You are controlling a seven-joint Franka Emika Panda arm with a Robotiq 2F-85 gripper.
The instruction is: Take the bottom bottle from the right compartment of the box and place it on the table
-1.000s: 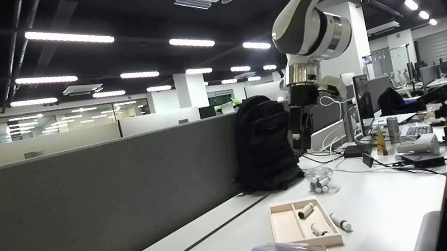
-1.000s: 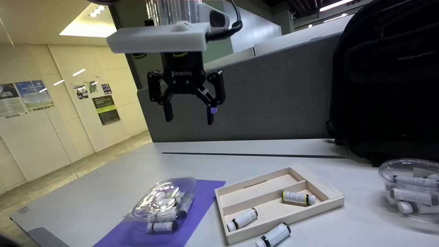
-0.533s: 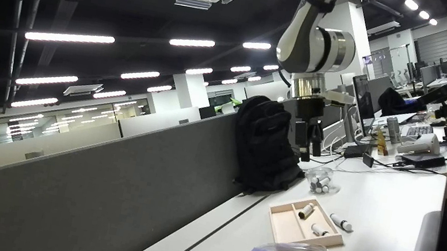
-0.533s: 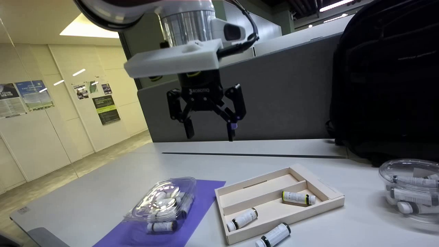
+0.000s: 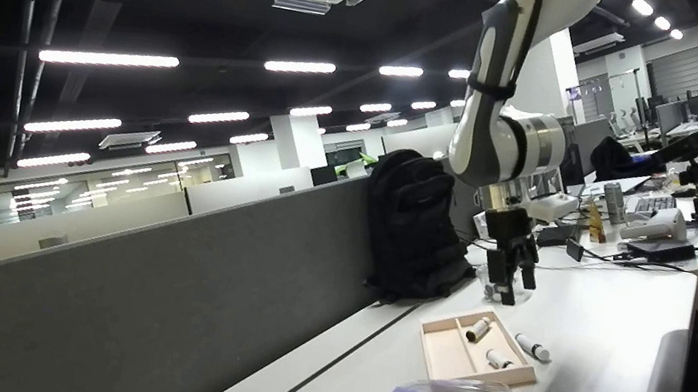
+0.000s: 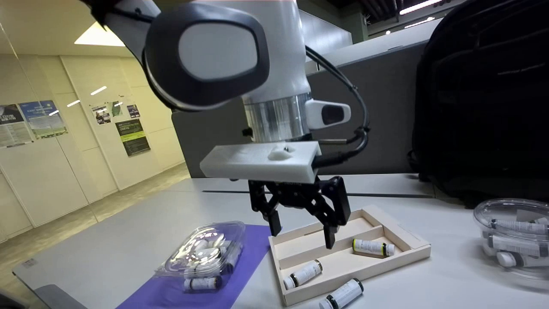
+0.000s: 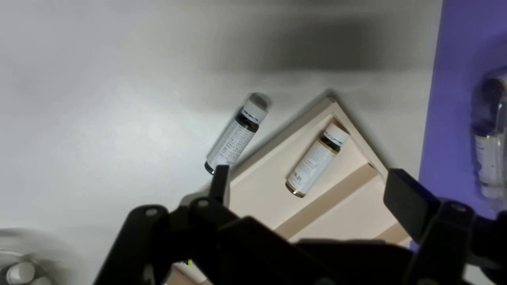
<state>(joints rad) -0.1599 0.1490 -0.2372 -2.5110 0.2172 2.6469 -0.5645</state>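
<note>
See black two-fingered gripper (image 6: pixel 302 234) hanging w/ fingers spread well apart, overlapping shallow tan wooden box (image 6: pixel 336 264) in an exterior view; can't tell height abv it. Find white-capped white-labelled bottle (image 6: pixel 306 273) lying in right compt. of box, at end nearest purple mat (image 6: pixel 256 246); shown whole in wrist view w/ cap close to corner, but can't tell if touching wall.

Also spot yellow-banded white-labelled bottle (image 6: pixel 369 246) lying at other end of same compt.; can't make out in wrist view b/c of gripper in front. Just outside box, see loose cylindrical bottle (image 6: pixel 347 293) lying on smooth white table (image 6: pixel 150 227); clipped at cap by btm edge in an exterior view, but whole in wrist view.

Get only part of clear round plastic tub (image 6: pixel 480 219) w/ bottles (image 6: pixel 517 246) inside: cropped at side edge in an exterior view, down to corner in wrist view. Can't count contents of clear plastic container (image 6: pixel 233 231) on mat b/c of glare + overlap. Note white-and-dark robot arm (image 6: pixel 287 56) cut off at top in both exterior views; ditto black backpack (image 6: pixel 480 98) in an exterior view.
</note>
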